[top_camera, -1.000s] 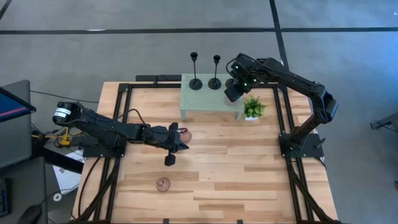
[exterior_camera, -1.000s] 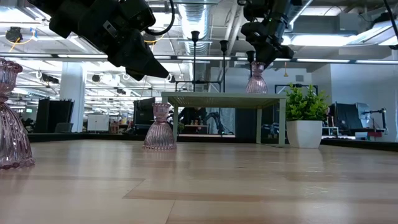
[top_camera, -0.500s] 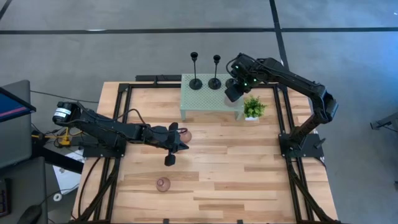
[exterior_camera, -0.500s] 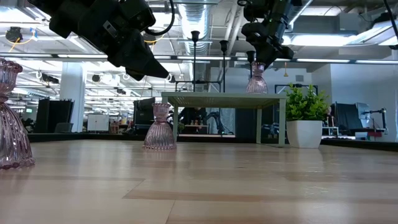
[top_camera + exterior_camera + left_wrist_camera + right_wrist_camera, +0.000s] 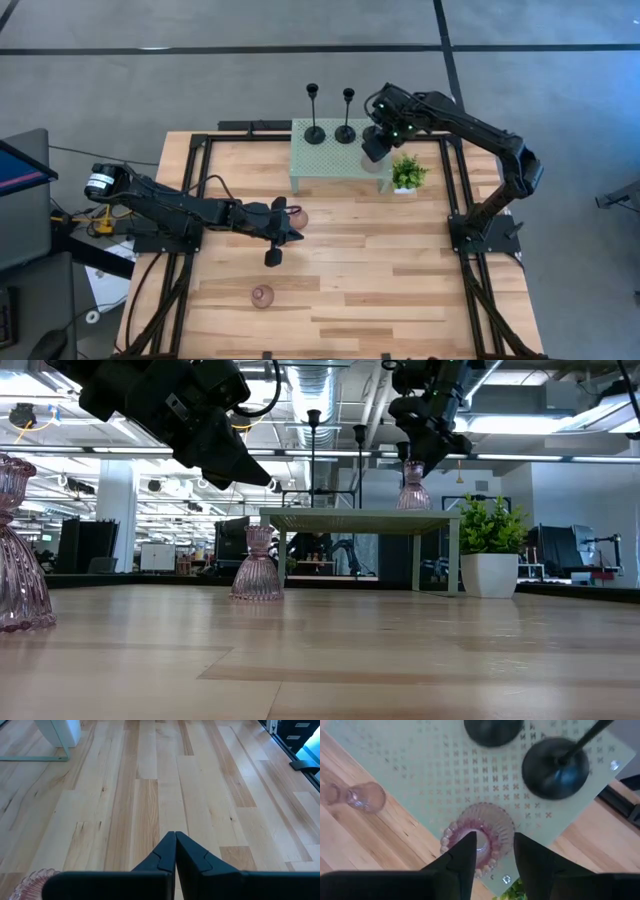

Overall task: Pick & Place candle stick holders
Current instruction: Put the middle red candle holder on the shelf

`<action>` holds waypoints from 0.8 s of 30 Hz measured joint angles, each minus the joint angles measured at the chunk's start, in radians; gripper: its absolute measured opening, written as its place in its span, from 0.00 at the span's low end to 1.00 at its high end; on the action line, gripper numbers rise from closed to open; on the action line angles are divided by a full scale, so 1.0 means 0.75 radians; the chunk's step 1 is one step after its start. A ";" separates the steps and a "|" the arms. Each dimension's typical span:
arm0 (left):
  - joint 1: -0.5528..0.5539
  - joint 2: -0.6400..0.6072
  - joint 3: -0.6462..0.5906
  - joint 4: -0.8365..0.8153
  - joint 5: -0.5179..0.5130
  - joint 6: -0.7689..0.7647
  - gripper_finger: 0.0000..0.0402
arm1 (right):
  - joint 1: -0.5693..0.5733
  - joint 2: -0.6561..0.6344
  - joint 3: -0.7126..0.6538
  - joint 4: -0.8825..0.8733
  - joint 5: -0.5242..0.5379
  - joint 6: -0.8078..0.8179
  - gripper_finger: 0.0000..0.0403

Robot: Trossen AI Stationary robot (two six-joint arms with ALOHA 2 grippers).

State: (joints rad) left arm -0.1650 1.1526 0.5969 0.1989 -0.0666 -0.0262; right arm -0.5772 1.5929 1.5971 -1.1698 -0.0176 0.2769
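Right tool [image 5: 492, 851] seemingly parted; left tool [image 5: 175, 851] pinched closed.

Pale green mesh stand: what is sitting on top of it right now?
On the mesh stand are three black candle stick holders and one pink holder. The right pincer, open, hangs directly over the pink one, so the high view hides it.

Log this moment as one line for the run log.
right gripper: open, over pink holder on mesh stand | left gripper: shut, empty, over table | black holders: on stand
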 joint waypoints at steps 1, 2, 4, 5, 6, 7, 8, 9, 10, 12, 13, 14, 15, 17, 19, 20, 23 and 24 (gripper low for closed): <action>0.000 0.000 0.000 0.000 0.000 0.000 0.02 | -0.002 0.000 0.010 0.003 0.000 0.000 0.30; 0.000 0.000 0.000 -0.001 0.000 0.000 0.02 | -0.004 -0.001 0.019 0.003 0.000 0.000 0.30; 0.000 0.000 0.000 -0.001 0.000 0.000 0.02 | -0.013 -0.001 0.037 0.001 0.000 -0.012 0.30; 0.000 0.000 0.000 -0.001 0.000 0.000 0.02 | -0.016 -0.001 0.047 -0.002 0.000 -0.019 0.30; 0.000 0.000 0.000 -0.001 0.000 0.000 0.02 | -0.019 -0.001 0.058 -0.002 -0.001 -0.020 0.30; 0.000 0.000 0.000 -0.001 0.000 0.000 0.02 | -0.020 -0.001 0.066 -0.002 -0.002 -0.020 0.30; 0.000 0.000 0.000 -0.001 0.000 0.000 0.02 | -0.020 -0.001 0.072 -0.003 -0.001 -0.020 0.30; 0.000 0.000 0.000 -0.001 0.000 0.000 0.02 | -0.020 -0.001 0.077 -0.005 -0.001 -0.020 0.30; 0.000 0.000 0.000 -0.001 0.000 0.000 0.02 | -0.020 -0.001 0.082 -0.008 -0.002 -0.021 0.30; 0.000 0.000 0.000 -0.001 0.000 0.000 0.02 | -0.020 -0.001 0.088 -0.006 -0.003 -0.025 0.29; 0.000 0.000 0.000 -0.002 0.000 0.000 0.02 | -0.020 -0.002 0.088 -0.010 -0.005 -0.027 0.29; 0.000 0.000 0.000 -0.002 0.000 0.000 0.02 | -0.020 -0.002 0.088 -0.018 -0.005 -0.030 0.29; 0.000 0.000 0.000 -0.002 0.000 0.000 0.02 | -0.020 -0.002 0.088 -0.028 -0.006 -0.031 0.29; 0.000 0.000 0.000 -0.003 0.000 0.000 0.02 | -0.020 -0.002 0.088 -0.061 -0.006 -0.031 0.29; 0.000 0.000 0.000 -0.005 0.000 0.000 0.02 | -0.020 -0.002 0.088 -0.100 -0.006 -0.027 0.29; 0.000 0.000 0.000 -0.006 0.000 0.000 0.02 | -0.020 -0.002 0.088 -0.124 -0.006 -0.022 0.29; 0.000 0.000 0.000 -0.007 0.000 0.000 0.02 | -0.014 -0.015 0.089 -0.195 -0.010 -0.009 0.29; 0.000 0.000 0.000 -0.007 0.000 0.000 0.02 | -0.006 -0.020 0.093 -0.224 -0.010 -0.009 0.29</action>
State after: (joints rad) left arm -0.1650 1.1526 0.5970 0.1936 -0.0666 -0.0261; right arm -0.5820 1.5780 1.6666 -1.3377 -0.0254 0.2703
